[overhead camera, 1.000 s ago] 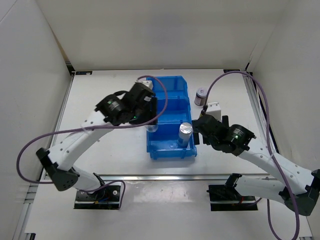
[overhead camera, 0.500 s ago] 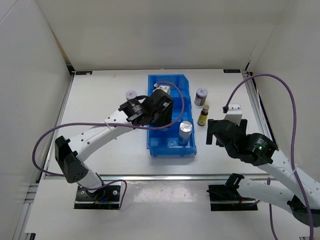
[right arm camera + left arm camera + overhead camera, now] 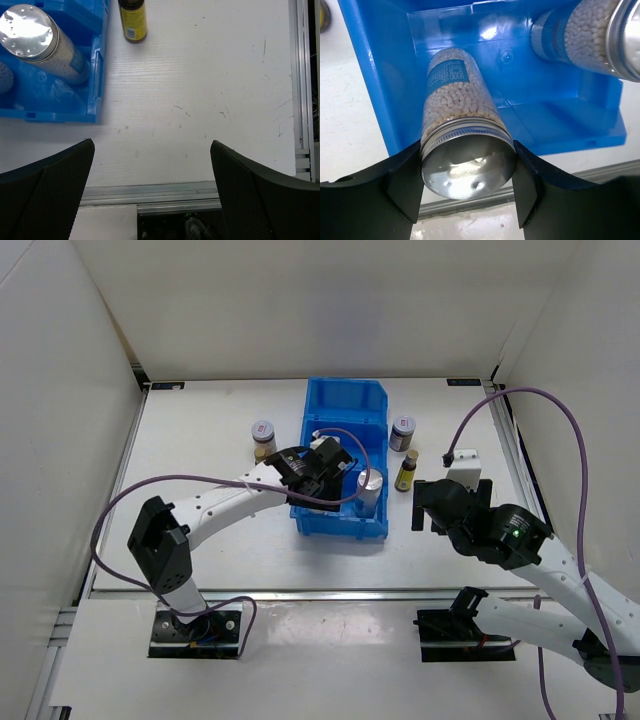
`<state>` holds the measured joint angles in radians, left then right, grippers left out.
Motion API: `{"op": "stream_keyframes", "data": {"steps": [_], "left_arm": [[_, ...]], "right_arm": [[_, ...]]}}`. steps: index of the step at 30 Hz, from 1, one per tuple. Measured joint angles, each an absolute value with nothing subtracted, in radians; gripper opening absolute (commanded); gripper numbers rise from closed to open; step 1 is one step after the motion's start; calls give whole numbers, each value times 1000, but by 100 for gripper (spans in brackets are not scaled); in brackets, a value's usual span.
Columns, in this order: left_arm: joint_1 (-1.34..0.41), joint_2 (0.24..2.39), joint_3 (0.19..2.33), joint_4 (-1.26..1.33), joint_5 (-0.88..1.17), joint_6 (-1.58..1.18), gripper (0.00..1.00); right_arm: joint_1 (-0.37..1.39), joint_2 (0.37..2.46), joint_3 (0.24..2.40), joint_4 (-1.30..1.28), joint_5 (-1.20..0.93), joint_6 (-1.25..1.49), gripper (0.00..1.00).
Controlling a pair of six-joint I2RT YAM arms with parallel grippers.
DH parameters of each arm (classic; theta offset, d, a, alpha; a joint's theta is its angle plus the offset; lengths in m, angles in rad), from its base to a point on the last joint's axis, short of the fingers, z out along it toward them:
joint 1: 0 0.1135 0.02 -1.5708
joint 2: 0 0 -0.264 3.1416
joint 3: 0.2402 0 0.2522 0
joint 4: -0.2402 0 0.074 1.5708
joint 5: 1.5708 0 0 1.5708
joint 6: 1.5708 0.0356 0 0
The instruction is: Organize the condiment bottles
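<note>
My left gripper (image 3: 328,468) is shut on a silver-topped pale cylinder (image 3: 462,125), holding it by the lid in the near compartment of the blue bin (image 3: 345,405). In the left wrist view the fingers (image 3: 402,180) press both sides of the lid. The second silver-topped cylinder (image 3: 371,486) stands in the same compartment to the right. It also shows in the right wrist view (image 3: 37,42). One squat jar (image 3: 264,434) stands left of the bin, another (image 3: 403,430) right of it. A slim amber bottle (image 3: 407,470) stands beside that jar. The other amber bottle is hidden. My right gripper (image 3: 447,505) is open and empty.
The blue bin's wall (image 3: 97,75) lies left of my right gripper (image 3: 152,185), with bare table under the jaws. A metal rail (image 3: 175,192) runs along the table's near edge. White walls enclose the table on three sides.
My left gripper moved right and nearer with the cylinder, into the bin's near compartment. The bin shifted slightly farther away. My right gripper moved slightly to the right.
</note>
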<state>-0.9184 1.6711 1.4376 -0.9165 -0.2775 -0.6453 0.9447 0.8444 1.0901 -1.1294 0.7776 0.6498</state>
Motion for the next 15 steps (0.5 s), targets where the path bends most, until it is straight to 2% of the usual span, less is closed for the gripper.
{"op": "stream_keyframes", "data": {"steps": [2,3,5,8,11,12,15], "left_arm": [[-920,1656,1438,-920,-276,-652,22],[-921,1645,1438,-920,-276,-654,28],[-922,1629,1438,-920,-275,-656,33],[-914,1626,1438,-921,-260,-655,36],[-897,1642,1438,-921,-230,-655,52],[-893,1649,1438,-923,-221,-656,60],[-880,1682,1438,-924,-207,-656,70]], "right_arm": [[945,843,1090,-1131,774,651,100],[945,843,1090,-1131,772,652,100],[945,842,1090,-1131,771,652,100],[945,839,1090,-1132,770,652,100],[945,839,1090,-1134,768,653,100],[945,839,1090,-1136,765,653,100],[945,839,1090,-1140,760,653,100]]}}
